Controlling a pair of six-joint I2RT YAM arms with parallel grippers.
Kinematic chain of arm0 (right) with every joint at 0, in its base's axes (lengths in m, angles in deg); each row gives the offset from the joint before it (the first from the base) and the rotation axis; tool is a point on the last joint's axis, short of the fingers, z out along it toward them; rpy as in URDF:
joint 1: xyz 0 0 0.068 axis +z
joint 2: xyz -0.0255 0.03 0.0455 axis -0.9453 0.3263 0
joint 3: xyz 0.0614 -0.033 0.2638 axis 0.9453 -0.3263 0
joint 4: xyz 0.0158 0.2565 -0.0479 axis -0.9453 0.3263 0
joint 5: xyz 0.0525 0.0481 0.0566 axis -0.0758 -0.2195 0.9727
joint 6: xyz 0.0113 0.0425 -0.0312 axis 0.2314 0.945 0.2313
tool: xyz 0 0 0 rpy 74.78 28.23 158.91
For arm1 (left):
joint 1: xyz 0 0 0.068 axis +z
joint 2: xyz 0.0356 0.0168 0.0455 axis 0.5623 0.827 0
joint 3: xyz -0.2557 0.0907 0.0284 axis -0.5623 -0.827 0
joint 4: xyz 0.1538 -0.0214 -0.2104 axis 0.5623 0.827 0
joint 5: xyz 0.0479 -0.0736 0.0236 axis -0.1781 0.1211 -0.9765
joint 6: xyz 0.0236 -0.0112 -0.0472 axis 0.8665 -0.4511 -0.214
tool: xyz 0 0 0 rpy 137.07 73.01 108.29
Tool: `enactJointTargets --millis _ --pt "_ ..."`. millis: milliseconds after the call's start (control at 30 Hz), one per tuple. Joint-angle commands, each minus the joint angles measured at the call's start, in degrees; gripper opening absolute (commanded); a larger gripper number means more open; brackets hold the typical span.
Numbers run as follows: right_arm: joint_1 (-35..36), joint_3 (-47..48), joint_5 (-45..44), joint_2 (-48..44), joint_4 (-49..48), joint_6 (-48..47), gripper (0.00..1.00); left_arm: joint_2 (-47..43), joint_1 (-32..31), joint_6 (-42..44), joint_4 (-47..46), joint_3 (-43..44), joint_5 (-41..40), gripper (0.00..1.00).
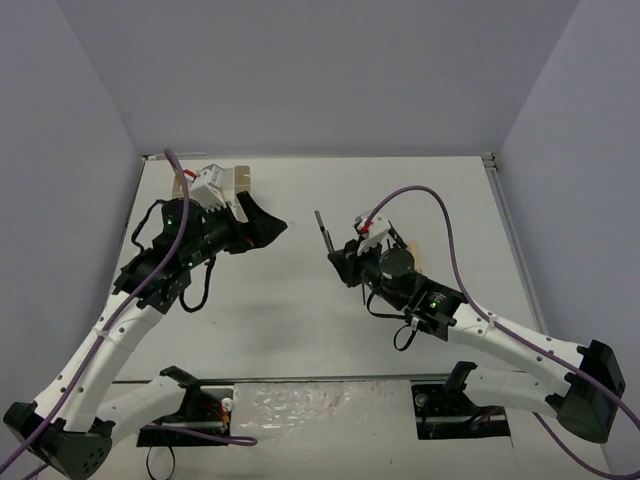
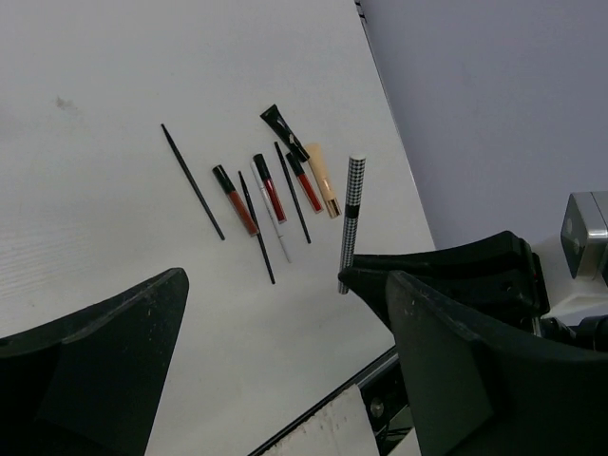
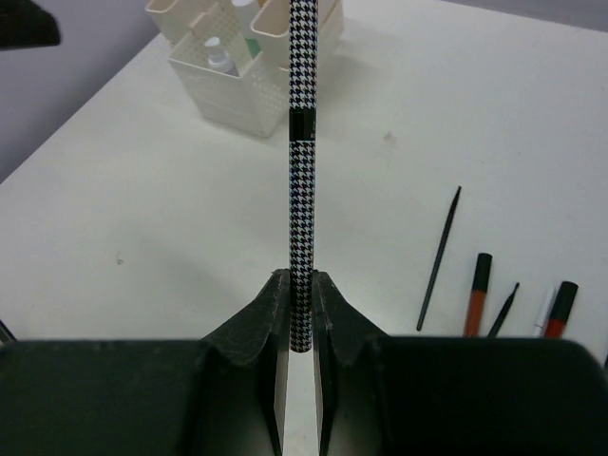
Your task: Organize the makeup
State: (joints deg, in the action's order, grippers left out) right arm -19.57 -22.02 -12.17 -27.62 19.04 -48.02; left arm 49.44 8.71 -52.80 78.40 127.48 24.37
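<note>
My right gripper (image 3: pixel 301 280) is shut on the lower end of a black-and-white houndstooth pencil (image 3: pixel 301 171) and holds it above the table; it also shows in the top view (image 1: pixel 322 235). In the left wrist view, loose makeup lies in a row on the table: a thin black stick (image 2: pixel 193 180), red tubes (image 2: pixel 235 199), a tan tube (image 2: pixel 323 180) and a black tube (image 2: pixel 283 128). My left gripper (image 2: pixel 285 380) is open and empty, in the air next to the white-and-beige box (image 1: pixel 215 185). Small capped bottles (image 3: pixel 218 57) stand in the box.
The box (image 3: pixel 237 85) stands at the table's back left. My right arm (image 1: pixel 440 300) covers most of the makeup row in the top view. Grey walls close in the table on three sides.
</note>
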Motion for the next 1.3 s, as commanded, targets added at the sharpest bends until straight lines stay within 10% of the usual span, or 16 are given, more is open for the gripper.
enactJointTargets --millis 0,533,1033,1167,1267 --pt "2.1 0.4 3.9 1.8 -13.2 -3.3 0.0 3.1 -4.8 -1.6 -4.8 5.4 -5.1 0.8" --pt "3.2 -0.7 6.4 3.2 -18.7 -2.5 0.0 10.1 -15.0 1.2 -5.0 8.6 -13.5 0.59" --pt "3.1 -1.9 6.4 4.1 -20.7 -2.5 0.01 10.8 -16.3 1.2 -10.0 7.0 -14.1 0.03" --pt "3.1 -1.7 6.4 4.4 -20.9 -2.7 0.09 10.7 -16.4 2.0 -11.1 6.3 -14.7 0.0" --pt "3.1 -1.4 6.4 4.5 -20.6 -3.0 0.36 10.7 -16.4 3.8 -12.4 5.4 -15.4 0.0"
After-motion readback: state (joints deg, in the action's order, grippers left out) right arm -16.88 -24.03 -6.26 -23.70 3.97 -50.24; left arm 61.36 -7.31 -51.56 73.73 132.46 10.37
